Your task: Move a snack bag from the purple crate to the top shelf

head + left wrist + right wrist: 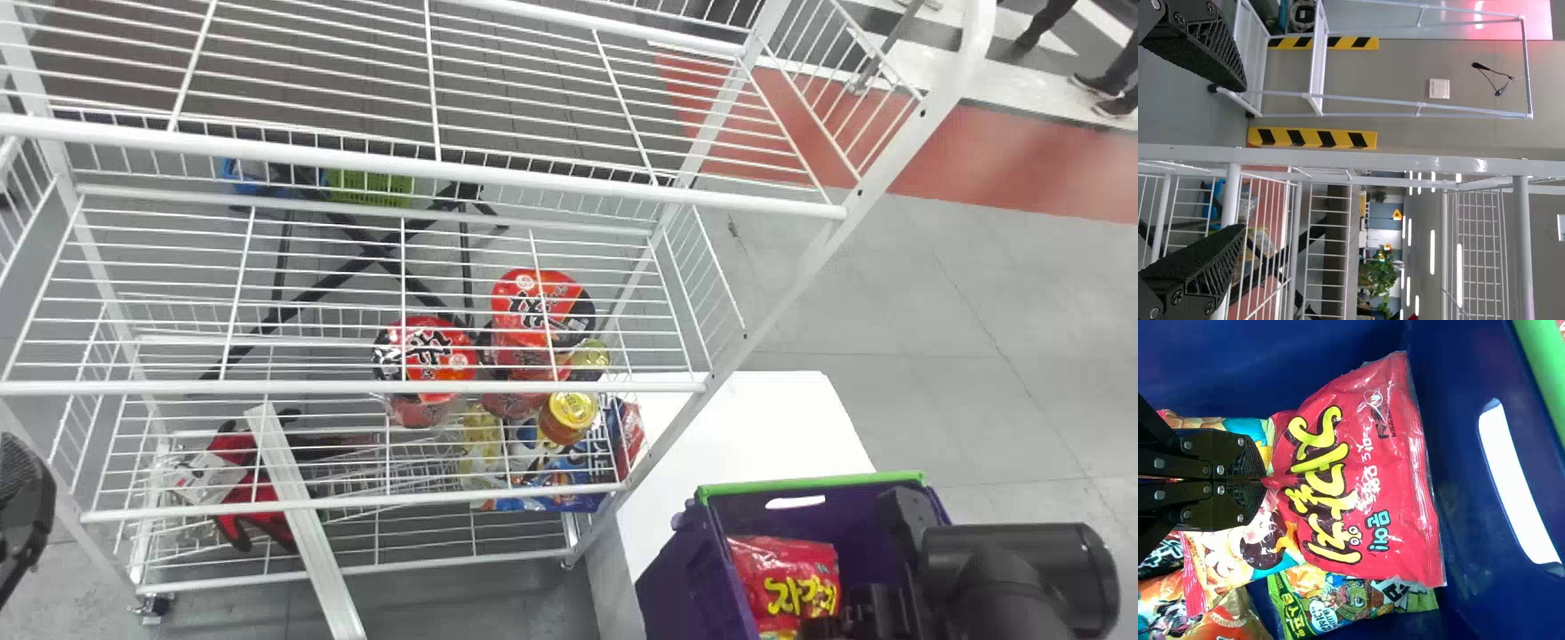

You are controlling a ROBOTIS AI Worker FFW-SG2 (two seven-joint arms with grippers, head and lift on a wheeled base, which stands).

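In the head view my right gripper (858, 615) is down inside the purple crate (680, 582), at the red snack bag (787, 578). The right wrist view has my right gripper (1263, 480) closed on a pinched edge of the red snack bag (1351, 480), which lies above other bags in the crate (1451, 493). Part of the left arm, with my left gripper (20, 511), is at the head view's left edge. My left gripper (1243, 158) stands open and empty before the white rack (1405, 162). The top shelf (498, 176) is white wire.
Red bowl packs (427, 351), a yellow-lidded can (569, 416) and snack packs sit on the lower shelves, with red gloves (253, 498) at the left. The crate stands beside a white surface (756, 427), right of the rack's slanting post (782, 293).
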